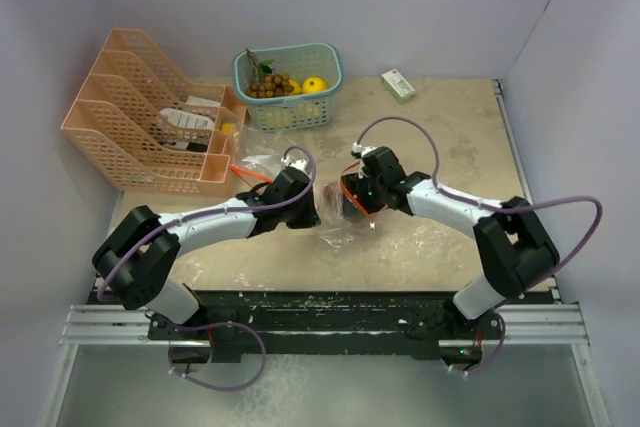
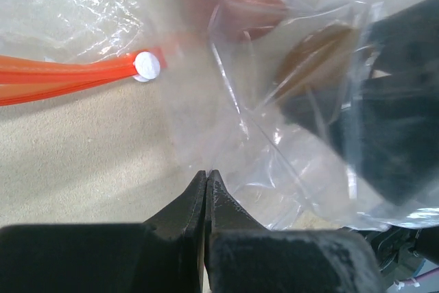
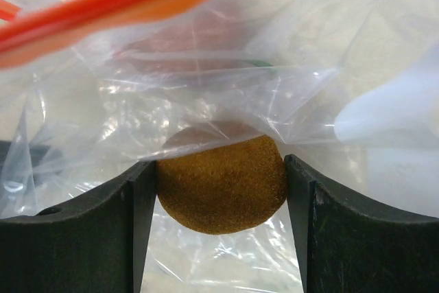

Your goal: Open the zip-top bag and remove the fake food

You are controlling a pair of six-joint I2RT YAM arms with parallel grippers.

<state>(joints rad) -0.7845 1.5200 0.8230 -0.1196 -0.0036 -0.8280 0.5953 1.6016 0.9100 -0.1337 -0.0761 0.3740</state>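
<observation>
Piece of brown fake food [image 3: 221,190] sits long axis finger-to-finger, clamped in the wide-set right gripper [image 3: 219,169] amid zip-top bag [image 3: 206,94] film; left gripper [image 2: 206,178] is clenched at the film.

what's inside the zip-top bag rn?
In the zip-top bag: a brown fuzzy ball, between the fingers of the right gripper. Behind it a reddish shape, blurred by crumpled film; what it is, or whether more lies there, is covered.
</observation>
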